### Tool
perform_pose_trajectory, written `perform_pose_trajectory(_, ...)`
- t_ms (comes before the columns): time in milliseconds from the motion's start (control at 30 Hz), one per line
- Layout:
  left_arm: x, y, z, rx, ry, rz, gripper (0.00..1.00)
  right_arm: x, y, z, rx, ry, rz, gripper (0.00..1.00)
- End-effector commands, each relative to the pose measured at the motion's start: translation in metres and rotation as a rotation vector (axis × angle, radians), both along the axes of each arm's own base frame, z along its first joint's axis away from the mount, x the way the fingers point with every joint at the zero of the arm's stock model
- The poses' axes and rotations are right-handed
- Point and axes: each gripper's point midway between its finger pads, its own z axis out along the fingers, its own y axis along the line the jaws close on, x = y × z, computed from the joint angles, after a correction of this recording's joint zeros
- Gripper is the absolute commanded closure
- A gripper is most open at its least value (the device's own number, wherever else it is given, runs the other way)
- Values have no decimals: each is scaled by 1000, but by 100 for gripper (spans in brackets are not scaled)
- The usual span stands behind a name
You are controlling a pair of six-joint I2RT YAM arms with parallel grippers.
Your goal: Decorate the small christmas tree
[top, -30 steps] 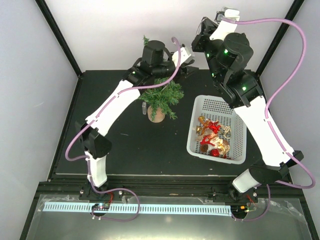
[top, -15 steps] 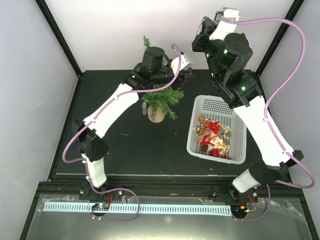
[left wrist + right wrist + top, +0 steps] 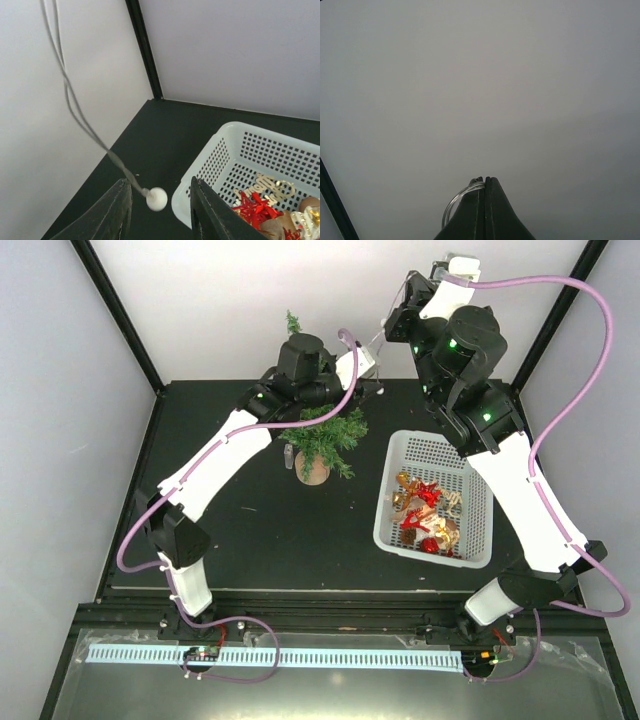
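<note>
The small christmas tree [image 3: 322, 436] stands in its brown pot [image 3: 312, 471] at the back middle of the black table, partly under my left arm. My right gripper [image 3: 408, 284] is raised high and shut on the thin silver string loop [image 3: 451, 204] of an ornament. The string [image 3: 75, 107] hangs down to a small white ball [image 3: 157, 198]. The ball dangles between the open fingers of my left gripper [image 3: 160, 182], touching neither. In the top view my left gripper [image 3: 374, 366] is just right of the tree, under the right gripper.
A white perforated basket [image 3: 385, 530] right of the tree holds several red and gold ornaments [image 3: 428, 510]; its corner [image 3: 210, 150] lies just beside my left fingers. Grey walls and black frame posts [image 3: 145, 50] close in the back.
My left arm has moved slightly down and to the left, bringing its open gripper around the hanging white ball. My right gripper has stayed still with the string.
</note>
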Motion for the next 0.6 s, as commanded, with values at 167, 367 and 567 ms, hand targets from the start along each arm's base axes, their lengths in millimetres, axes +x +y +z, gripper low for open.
perform_pose_trajectory(167, 2, 9, 18, -5, -53, 53, 66, -5, -5, 8, 16, -22, -16, 99)
perform_pose_trajectory(367, 2, 1, 25, -46, -37, 27, 62, -5, -5, 6, 18, -16, -10, 99)
perform_pose_trajectory(567, -3, -10, 32, -106, -4, -40, 60, -7, -6, 4, 21, -13, -8, 99)
